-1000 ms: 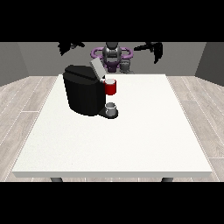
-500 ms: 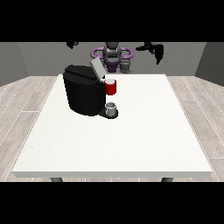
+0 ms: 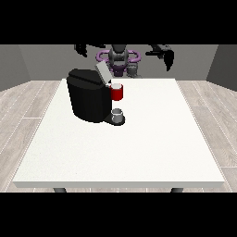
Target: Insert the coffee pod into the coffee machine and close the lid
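From my station the broad, flat white tabletop (image 3: 139, 152) carries the boxy black coffee machine (image 3: 90, 99), lid (image 3: 102, 72) raised; the small rounded grey cup sits on its base, untouched. I judge the reach not begun: both hands hover high, near the robot. The hand at the view's right (image 3: 167, 56) must descend to the pod; I cannot tell its finger state, nor that of the hand at the view's left (image 3: 82, 49).

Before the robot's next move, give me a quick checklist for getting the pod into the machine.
1. Machine upright on the table: ok.
2. Lid raised: ok.
3. Pod located: cannot tell; a grey thing sits at the machine's base.
4. Red thing at the machine in view: ok.
5. Hand at the view's right holding something: not ok, it is up in the air, away from the table.
6. Hand at the view's left near the machine: not ok, also raised.
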`<state>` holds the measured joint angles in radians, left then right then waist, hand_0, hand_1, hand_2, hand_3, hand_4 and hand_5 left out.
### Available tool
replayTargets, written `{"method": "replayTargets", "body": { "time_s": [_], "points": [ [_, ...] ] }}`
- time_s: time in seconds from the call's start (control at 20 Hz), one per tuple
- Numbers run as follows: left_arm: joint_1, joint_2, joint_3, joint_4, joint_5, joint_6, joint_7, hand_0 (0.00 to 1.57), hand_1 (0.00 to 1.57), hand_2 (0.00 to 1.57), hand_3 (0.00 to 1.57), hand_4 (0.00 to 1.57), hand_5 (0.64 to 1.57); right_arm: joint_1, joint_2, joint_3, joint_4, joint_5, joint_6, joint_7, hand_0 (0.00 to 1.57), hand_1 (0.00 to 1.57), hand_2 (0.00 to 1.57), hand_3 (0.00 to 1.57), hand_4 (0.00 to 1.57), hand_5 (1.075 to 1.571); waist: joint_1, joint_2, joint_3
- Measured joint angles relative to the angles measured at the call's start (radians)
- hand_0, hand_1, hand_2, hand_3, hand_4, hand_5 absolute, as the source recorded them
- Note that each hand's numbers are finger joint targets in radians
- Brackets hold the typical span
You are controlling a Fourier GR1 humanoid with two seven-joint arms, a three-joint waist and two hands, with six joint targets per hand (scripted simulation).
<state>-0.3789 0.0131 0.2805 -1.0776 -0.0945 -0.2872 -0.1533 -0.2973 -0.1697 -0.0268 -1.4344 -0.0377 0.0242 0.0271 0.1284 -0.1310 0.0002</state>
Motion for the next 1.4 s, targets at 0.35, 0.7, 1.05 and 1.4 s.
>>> {"method": "replayTargets", "body": {
  "time_s": [0.35,0.7,1.05,1.4],
  "points": [
    [0.058,0.012,-0.047,-0.135,0.047,0.015,0.05,0.0,0.0,0.0,0.0,0.0,1.571,-0.088,-0.002,-0.04,0.09,-0.024,0.026,0.002,0.0,0.0,0.0,0.0,0.0,1.571,0.007,0.069,0.0],
    [0.095,0.033,-0.068,-0.225,0.071,0.037,0.077,0.0,0.0,0.0,0.0,0.0,1.571,-0.147,-0.001,-0.062,0.193,-0.024,0.05,-0.049,0.0,0.0,0.0,0.0,0.0,1.571,-0.009,0.125,-0.0002],
    [0.102,0.061,-0.066,-0.277,0.113,0.05,0.102,0.0,0.0,0.0,0.0,0.0,1.571,-0.233,0.008,-0.051,0.27,0.016,0.039,-0.052,0.0,0.0,0.0,0.0,0.0,1.571,-0.008,0.151,-0.0009],
    [0.131,0.067,-0.091,-0.287,0.103,0.08,0.075,0.0,0.0,0.0,0.0,0.0,1.571,-0.288,0.022,-0.049,0.314,0.039,0.031,-0.07,0.0,0.0,0.0,0.0,0.0,1.571,-0.02,0.171,-0.0017]
  ]
}}
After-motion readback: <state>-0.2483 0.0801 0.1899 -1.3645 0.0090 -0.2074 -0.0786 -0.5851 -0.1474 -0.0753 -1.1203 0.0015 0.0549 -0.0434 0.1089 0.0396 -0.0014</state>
